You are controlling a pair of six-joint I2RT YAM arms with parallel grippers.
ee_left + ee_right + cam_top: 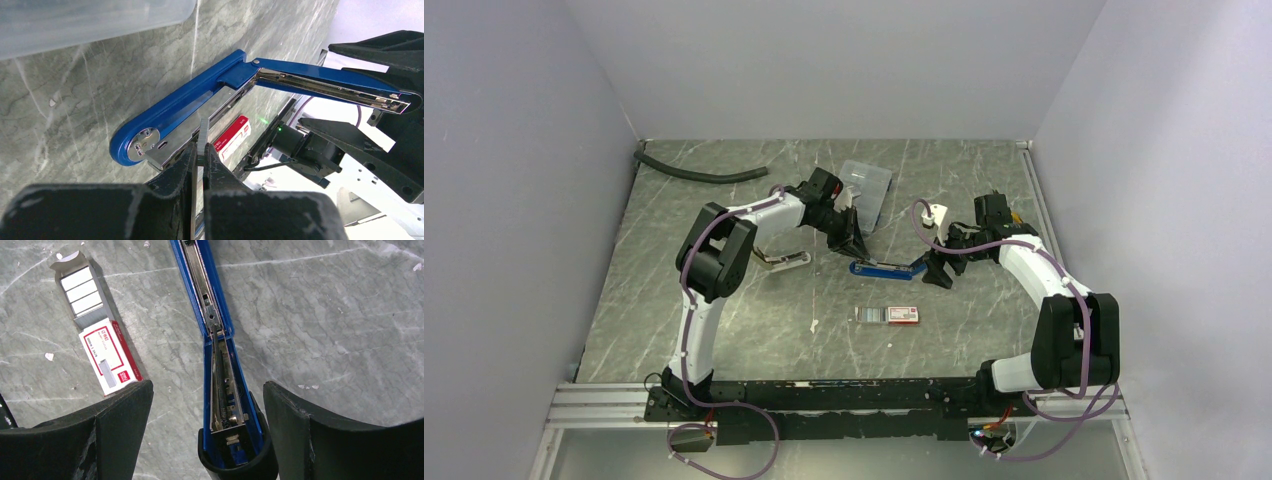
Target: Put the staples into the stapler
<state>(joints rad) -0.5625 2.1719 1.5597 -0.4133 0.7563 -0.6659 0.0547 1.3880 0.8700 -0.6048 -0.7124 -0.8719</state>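
- Stapler [879,268]: blue, lying on the table [724,330] at centre frame in the top view, between the two grippers. It is hinged wide open. In the left wrist view the base runs from lower left towards upper centre, and the lid slants up and away to the right edge with its silver rail exposed.
- Left gripper [202,152]: bottom centre of the left wrist view, fingers pinched together on a thin grey ribbed strip of staples [203,132] seen edge-on. The strip's upper end overlaps the silver channel of the base; contact cannot be told.
- Right gripper [207,386]: jaws spread wide, a finger in each lower corner of the right wrist view. The black-tipped end of the lid sits between them with a gap showing on the left side only.
- Box [111,357]: white with a red end, left of frame in the right wrist view, flat on the table.
- Tray [87,320]: dark grey, slid out of the box towards the upper left, holding loose staples [80,290] in silvery rows.
- Clear case [866,183]: upper centre of the top view, beyond the left gripper.
- Black hose [699,174]: upper left of the top view.
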